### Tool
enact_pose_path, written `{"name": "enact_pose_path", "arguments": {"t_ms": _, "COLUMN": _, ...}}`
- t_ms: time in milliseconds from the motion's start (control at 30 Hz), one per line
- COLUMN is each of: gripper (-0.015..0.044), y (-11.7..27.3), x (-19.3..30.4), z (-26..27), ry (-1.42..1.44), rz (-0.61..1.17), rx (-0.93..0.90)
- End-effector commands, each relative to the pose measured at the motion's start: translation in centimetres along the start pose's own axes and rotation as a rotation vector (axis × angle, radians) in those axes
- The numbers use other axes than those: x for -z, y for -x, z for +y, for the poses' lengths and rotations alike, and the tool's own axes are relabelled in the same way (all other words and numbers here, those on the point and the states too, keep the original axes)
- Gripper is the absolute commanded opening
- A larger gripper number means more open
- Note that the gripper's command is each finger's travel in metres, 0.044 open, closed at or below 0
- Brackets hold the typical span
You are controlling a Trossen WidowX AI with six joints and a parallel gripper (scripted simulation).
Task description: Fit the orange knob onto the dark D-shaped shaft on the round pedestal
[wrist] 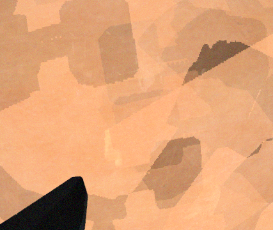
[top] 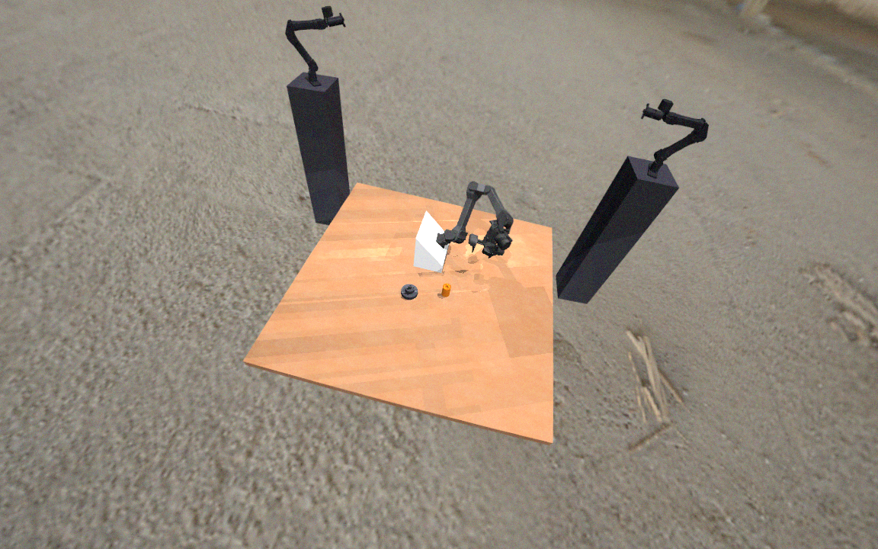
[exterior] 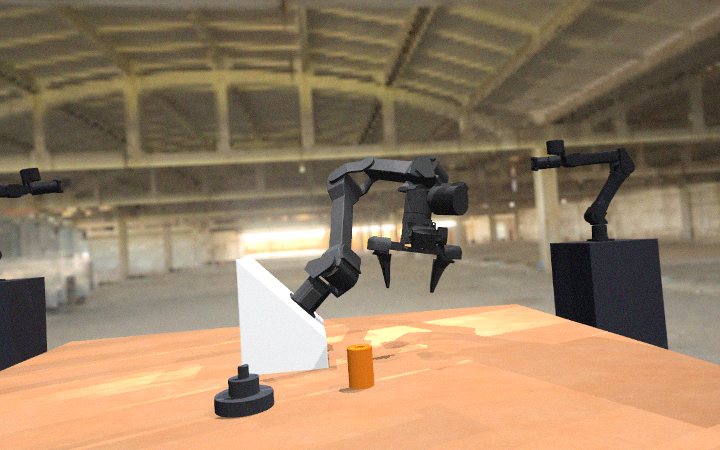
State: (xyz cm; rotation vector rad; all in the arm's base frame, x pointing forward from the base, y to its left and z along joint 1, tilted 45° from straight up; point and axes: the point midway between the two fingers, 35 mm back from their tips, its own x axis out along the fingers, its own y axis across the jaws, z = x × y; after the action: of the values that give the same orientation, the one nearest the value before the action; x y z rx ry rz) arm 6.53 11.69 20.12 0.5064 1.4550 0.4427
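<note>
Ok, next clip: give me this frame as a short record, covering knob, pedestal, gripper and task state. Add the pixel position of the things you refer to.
knob: orange (top: 446, 290) (exterior: 360, 367), upright on the table, off the shaft
pedestal: round, dark (top: 408, 294) (exterior: 244, 403), shaft (exterior: 242, 370) bare
gripper: open (top: 482, 247) (exterior: 410, 289), above the table, holding nothing
wrist view: knob and pedestal absent
task state: knob not fitted

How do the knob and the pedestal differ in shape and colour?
The knob is orange; the pedestal is dark. The knob is a plain cylinder with a hole on top, while the pedestal is stepped and wide at its base, with a thin shaft on top. Both stand upright on the table.
</note>
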Motion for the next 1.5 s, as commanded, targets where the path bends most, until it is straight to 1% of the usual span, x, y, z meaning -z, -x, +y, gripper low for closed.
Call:
{"name": "enact_pose_path", "arguments": {"t_ms": 0, "gripper": 0.044, "y": -0.6, "x": -3.9, "z": 0.3, "ry": 0.009, "rz": 0.025, "rx": 0.02}}
{"name": "enact_pose_path", "arguments": {"t_ms": 133, "gripper": 0.044, "y": -1.3, "x": -8.3, "z": -1.0, "ry": 0.014, "rz": 0.047, "rx": 0.017}}
{"name": "enact_pose_path", "arguments": {"t_ms": 267, "gripper": 0.044, "y": -1.7, "x": -12.5, "z": -3.5, "ry": 0.015, "rz": 0.06, "rx": -0.013}}
{"name": "enact_pose_path", "arguments": {"t_ms": 433, "gripper": 0.044, "y": -2.0, "x": -17.0, "z": -8.6, "ry": 0.01, "rz": 0.048, "rx": -0.08}}
{"name": "enact_pose_path", "arguments": {"t_ms": 567, "gripper": 0.044, "y": -2.2, "x": -19.4, "z": -13.4, "ry": 0.012, "rz": 0.014, "rx": -0.154}}
{"name": "enact_pose_path", "arguments": {"t_ms": 633, "gripper": 0.044, "y": -2.2, "x": -19.7, "z": -14.2, "ry": 0.014, "rz": 0.005, "rx": -0.168}}
{"name": "enact_pose_path", "arguments": {"t_ms": 833, "gripper": 0.044, "y": -2.4, "x": -19.8, "z": -14.2, "ry": 0.014, "rz": 0.005, "rx": -0.168}}
{"name": "enact_pose_path", "arguments": {"t_ms": 967, "gripper": 0.044, "y": -5.5, "x": -19.8, "z": -13.7, "ry": 0.014, "rz": 0.005, "rx": -0.169}}
{"name": "enact_pose_path", "arguments": {"t_ms": 1133, "gripper": 0.044, "y": -5.8, "x": -19.8, "z": -13.6, "ry": 0.014, "rz": 0.005, "rx": -0.169}}
{"name": "enact_pose_path", "arguments": {"t_ms": 1233, "gripper": 0.044, "y": -7.0, "x": -19.9, "z": -13.4, "ry": 0.014, "rz": 0.005, "rx": -0.169}}
{"name": "enact_pose_path", "arguments": {"t_ms": 1467, "gripper": 0.044, "y": -7.6, "x": -20.0, "z": -13.3, "ry": 0.014, "rz": 0.005, "rx": -0.169}}
